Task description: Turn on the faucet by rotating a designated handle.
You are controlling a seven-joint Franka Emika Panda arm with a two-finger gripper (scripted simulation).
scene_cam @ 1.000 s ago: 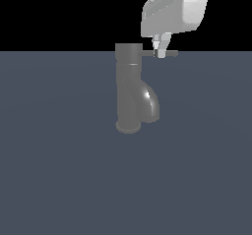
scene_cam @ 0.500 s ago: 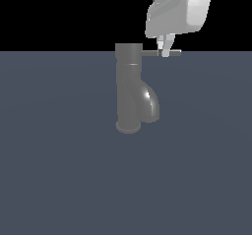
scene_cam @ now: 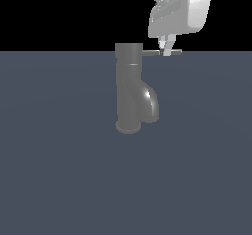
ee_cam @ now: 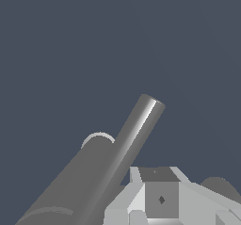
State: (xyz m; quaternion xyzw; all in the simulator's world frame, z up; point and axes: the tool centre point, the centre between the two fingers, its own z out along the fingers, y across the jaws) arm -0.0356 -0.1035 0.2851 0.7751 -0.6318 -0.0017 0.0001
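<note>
Dark grey glossy metal faucet point(scene_cam: 130, 94) upright mid-desk. Thin dark-grey rod handle point(scene_cam: 160, 53) juts horizontally from column top toward exterior view's right. White hand point(scene_cam: 167, 49) at rod's outer end; finger spacing unclear.

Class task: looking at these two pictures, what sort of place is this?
Probably a bare simulated test scene: a dark grey glossy faucet stands alone on a flat blue-grey floor, under black background, with a white robot gripper at its thin handle.

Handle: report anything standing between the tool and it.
Nothing visible does. In the exterior view the tool already sits at the handle, near its free end, away from the faucet. Only bare floor surrounds them.
</note>
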